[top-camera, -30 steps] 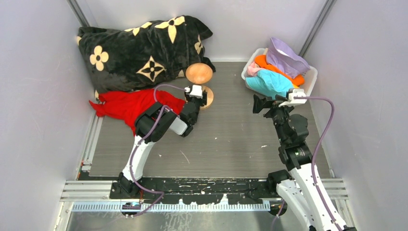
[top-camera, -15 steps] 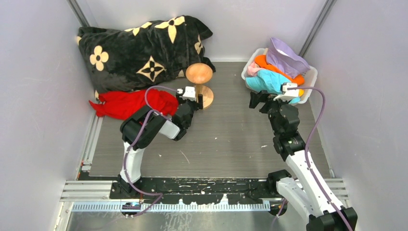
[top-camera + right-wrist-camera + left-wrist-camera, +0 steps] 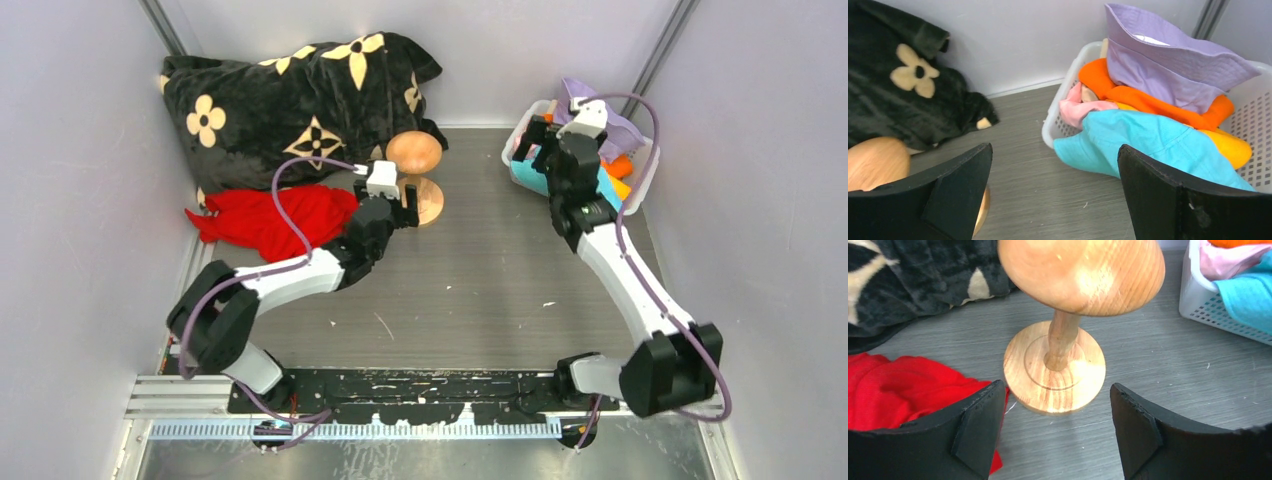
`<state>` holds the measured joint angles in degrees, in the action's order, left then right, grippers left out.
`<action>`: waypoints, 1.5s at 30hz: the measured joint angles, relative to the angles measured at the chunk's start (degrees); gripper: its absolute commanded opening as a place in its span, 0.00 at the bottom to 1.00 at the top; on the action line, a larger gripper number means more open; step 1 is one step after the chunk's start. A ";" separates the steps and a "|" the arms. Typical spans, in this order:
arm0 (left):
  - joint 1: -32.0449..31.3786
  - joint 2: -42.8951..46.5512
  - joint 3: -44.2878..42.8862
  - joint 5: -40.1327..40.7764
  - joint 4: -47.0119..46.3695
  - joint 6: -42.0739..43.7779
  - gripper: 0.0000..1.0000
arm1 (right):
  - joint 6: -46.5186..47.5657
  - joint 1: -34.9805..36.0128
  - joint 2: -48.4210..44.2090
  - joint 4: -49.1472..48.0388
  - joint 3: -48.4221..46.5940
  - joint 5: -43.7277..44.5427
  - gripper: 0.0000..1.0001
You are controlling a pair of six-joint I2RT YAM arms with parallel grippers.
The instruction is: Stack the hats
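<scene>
Several hats lie heaped in a white basket (image 3: 645, 172) at the back right: lavender (image 3: 1168, 65) on top, then orange (image 3: 1148, 102), pink (image 3: 1075, 107), yellow (image 3: 1230, 145) and teal (image 3: 1158, 145), whose brim hangs over the near rim. A beige sliver (image 3: 1104, 48) shows behind. My right gripper (image 3: 1054, 149) is open and empty, over the basket's left part in the top view (image 3: 535, 132). My left gripper (image 3: 1057, 387) is open and empty, close before the base of a bare wooden hat stand (image 3: 1083, 270).
The hat stand (image 3: 414, 152) stands at the back centre. A black plush blanket with cream flowers (image 3: 290, 100) fills the back left. A red cloth (image 3: 270, 215) lies left of the stand, below my left finger. Grey walls close in on both sides.
Both arms have stretched away from their bases. The left gripper moved up and slightly away from the stand's base. The right gripper moved back to the basket's left side.
</scene>
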<state>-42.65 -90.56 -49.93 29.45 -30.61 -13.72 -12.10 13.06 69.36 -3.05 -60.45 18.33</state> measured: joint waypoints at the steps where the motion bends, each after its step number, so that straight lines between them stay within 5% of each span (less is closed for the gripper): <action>1: 0.02 1.68 -0.22 0.04 2.34 -0.76 0.76 | 0.26 0.00 2.29 0.92 -2.05 1.05 1.00; 10: 0.02 8.94 -1.90 0.22 14.69 -3.26 0.76 | 1.16 -2.99 15.06 7.10 -7.50 3.28 1.00; 23: 0.02 7.76 -2.67 -0.15 18.95 -3.91 0.76 | -0.35 -10.67 23.43 8.46 -10.75 -1.75 0.93; 26: 0.02 7.58 -2.67 -0.13 19.12 -3.89 0.76 | -0.76 -10.67 25.66 8.70 -10.75 -3.28 0.81; 32: 0.02 7.54 -2.67 -0.07 19.85 -3.85 0.76 | -1.88 -10.67 26.77 8.85 -10.75 -5.66 0.14; 34: 0.02 7.54 -2.67 -0.09 20.02 -3.85 0.77 | -1.77 -10.67 26.34 8.87 -10.75 -5.42 0.02; 45: 0.02 7.67 -3.41 -0.09 20.39 -3.85 0.76 | 0.07 -7.69 11.89 11.89 -13.94 -4.26 0.01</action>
<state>-42.63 -82.89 -53.34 29.36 -10.22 -17.56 -12.03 5.37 81.25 8.84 -74.39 14.06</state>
